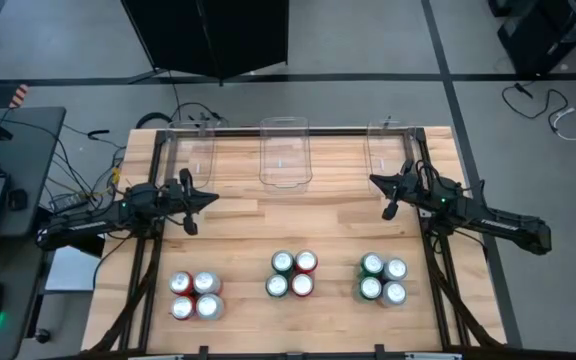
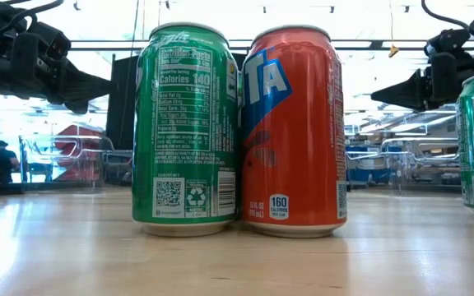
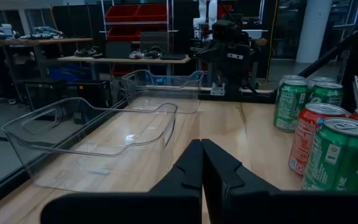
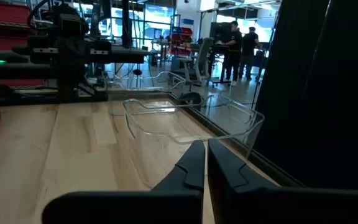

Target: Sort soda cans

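Twelve cans (image 1: 293,274) were counted on the tabletop (image 1: 238,225) near its front edge, in three tight clusters of four, colours mixed: four red, four green, four silver-white. Three bins (image 1: 285,152) were noted along the far edge, all without cans. The left gripper (image 1: 208,198) and the right gripper (image 1: 377,182) were held above the tabletop, well apart from the cans, each with fingers closed on nothing. Risk judged: since the cans touch, a neighbour could be toppled when one is grasped.
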